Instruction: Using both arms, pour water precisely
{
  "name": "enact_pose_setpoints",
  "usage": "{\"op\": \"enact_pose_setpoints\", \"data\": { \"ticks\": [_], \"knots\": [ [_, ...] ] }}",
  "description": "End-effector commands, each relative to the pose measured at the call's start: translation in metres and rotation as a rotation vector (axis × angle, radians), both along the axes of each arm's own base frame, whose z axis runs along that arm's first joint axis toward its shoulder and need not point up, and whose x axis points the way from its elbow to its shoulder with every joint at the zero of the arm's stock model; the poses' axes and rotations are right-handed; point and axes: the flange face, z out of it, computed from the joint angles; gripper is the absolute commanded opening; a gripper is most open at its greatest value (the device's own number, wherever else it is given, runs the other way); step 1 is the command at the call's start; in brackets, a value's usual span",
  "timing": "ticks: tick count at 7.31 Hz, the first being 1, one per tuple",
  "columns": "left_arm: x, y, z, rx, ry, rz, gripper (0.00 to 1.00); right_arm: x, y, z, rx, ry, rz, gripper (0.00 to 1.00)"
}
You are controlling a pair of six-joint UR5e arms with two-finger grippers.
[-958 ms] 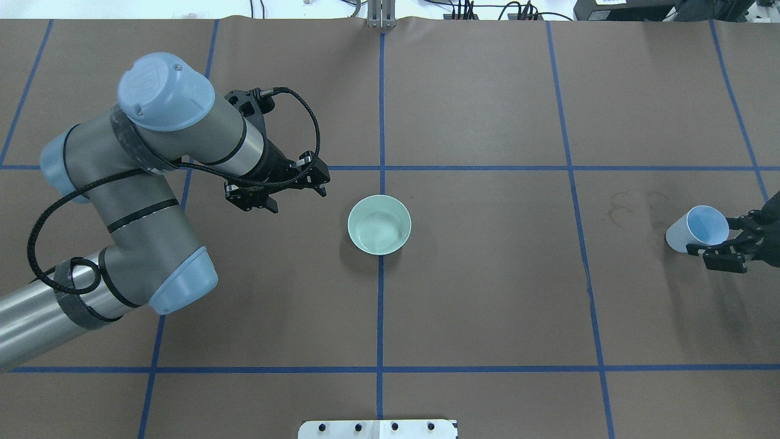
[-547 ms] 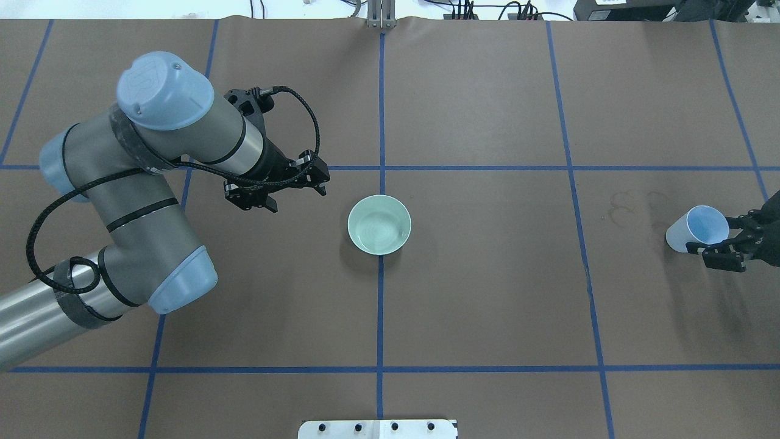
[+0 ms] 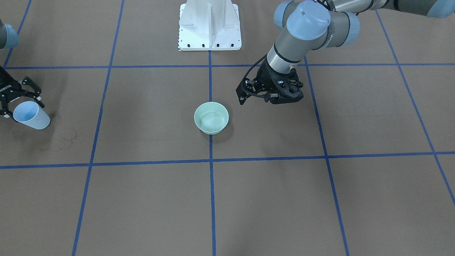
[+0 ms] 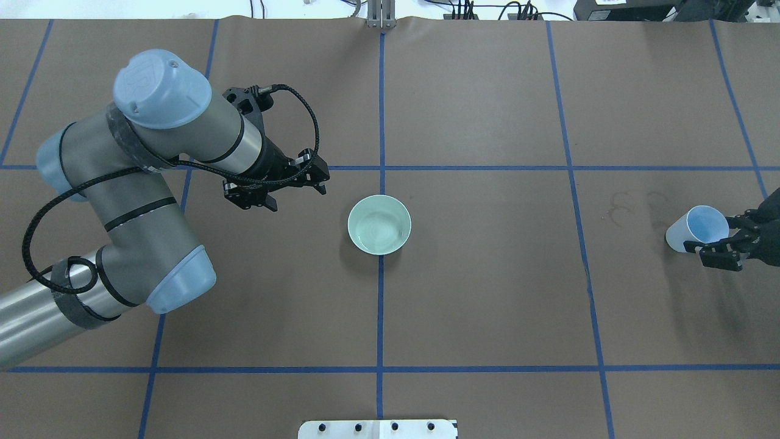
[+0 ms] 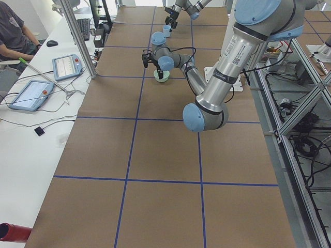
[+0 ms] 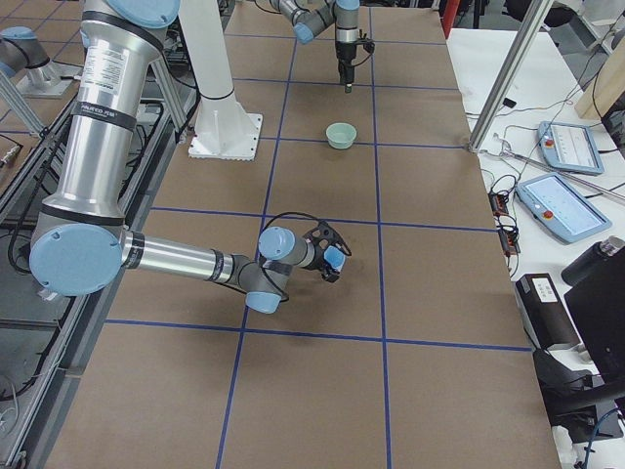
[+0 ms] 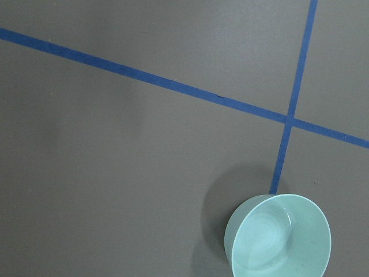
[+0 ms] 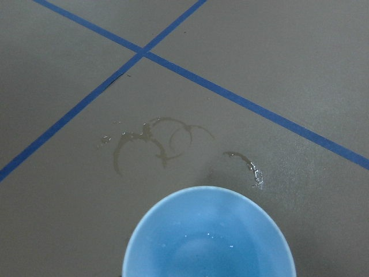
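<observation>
Brown paper marked off by blue tape lines covers your table (image 4: pixel 487 292), with a pale green bowl (image 4: pixel 379 224) sitting at the middle crossing. Your right gripper (image 4: pixel 719 247) is far out at the right edge, its fingers open around a blue cup (image 4: pixel 698 227) and just starting to close; the cup is standing upright, mouth up. From the right wrist camera you can see only a few tiny glints of water (image 8: pixel 219 239) clinging inside the cup, so it is hard to tell how full it is. Faint ripples on the bowl's floor suggest a little water (image 4: pixel 381 231) lies there, though you cannot be certain. Dried ring stains (image 4: pixel 627 204) mark the paper between bowl and cup.

Your left gripper (image 4: pixel 275 183) hovers near the bowl's left side, apart from it and holding nothing; its jaws look parted, though the angle makes that hard to confirm.

Judging by this layout, the pour itself is still to come and you are in the grasping step. Your next move calls for closing your right gripper on the cup and lifting it gently so it does not spill.
</observation>
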Motion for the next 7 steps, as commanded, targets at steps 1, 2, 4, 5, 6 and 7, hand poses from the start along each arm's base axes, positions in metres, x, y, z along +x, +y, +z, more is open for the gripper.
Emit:
{"op": "enact_pose_setpoints", "data": {
  "ticks": [1,2,4,5,6,7],
  "knots": [
    [-0.0021,0.0017,0.0005,0.0,0.001,0.0,0.92,-0.0016,-0.0015,0.0013,-0.001,0.0,0.0,0.88],
    [-0.0022,0.0018,0.0015,0.001,0.0,0.0,0.92,-0.0022,-0.0012,0.0013,-0.001,0.0,-0.002,0.88],
    [-0.0023,0.0018,0.0025,-0.002,-0.001,0.0,0.92,-0.0032,-0.0014,0.0005,0.001,-0.002,-0.003,0.87],
    [-0.0023,0.0018,0.0025,-0.002,-0.001,0.0,0.92,-0.0031,-0.0011,0.002,-0.002,0.0,-0.005,0.77],
    [-0.0023,0.0018,0.0025,0.0,-0.002,0.0,0.92,-0.007,-0.0053,-0.0021,0.015,-0.003,-0.011,0.65],
    [-0.0023,0.0018,0.0025,0.0,-0.002,0.0,0.92,-0.0089,-0.0076,-0.0046,0.013,-0.011,-0.009,0.43]
  ]
}}
